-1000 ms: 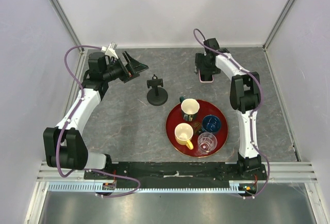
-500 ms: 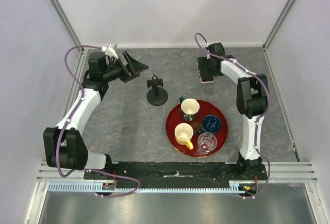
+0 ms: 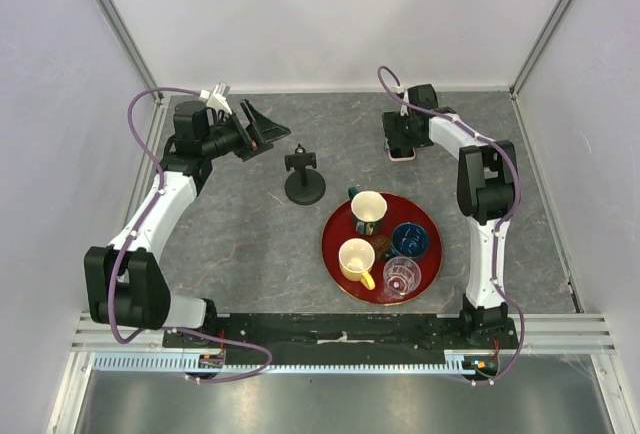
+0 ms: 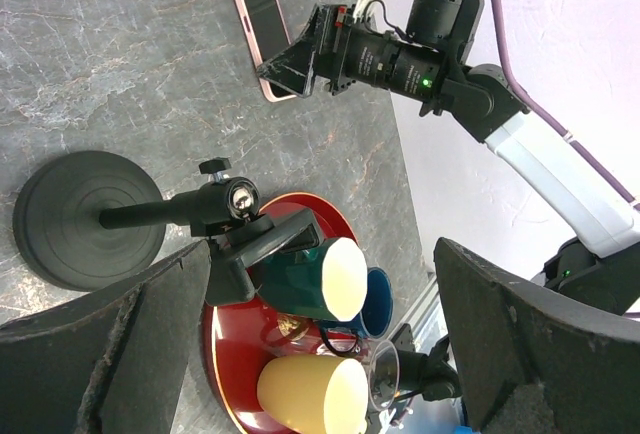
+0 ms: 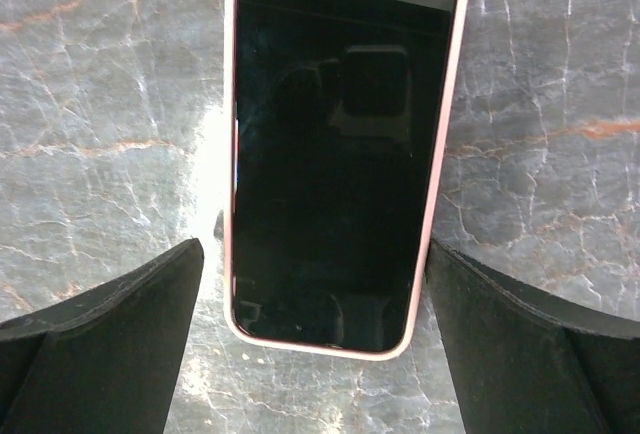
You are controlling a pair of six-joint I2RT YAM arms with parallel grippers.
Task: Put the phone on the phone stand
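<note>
Right fingers [image 5: 110, 344] are hovering over the phone [image 5: 340, 154], upper right of the top view.
The pink-rimmed phone is lying flat, screen up, on the marbled surface [image 3: 250, 234] between the spread right fingers; the left fingers [image 4: 110, 354] are also standing apart, facing the phone stand [image 4: 90, 219] at centre.

The phone [image 3: 402, 154] lies flat near the table's [image 3: 240, 234] far edge, right of centre, mostly covered by the right gripper [image 3: 400, 140] above it. The phone stand [image 3: 304, 180] stands upright mid-table. The left gripper [image 3: 262, 130], jaws spread, hangs near the far-left corner. A red tray [image 3: 334, 232] carries four cups [image 3: 357, 259].
</note>
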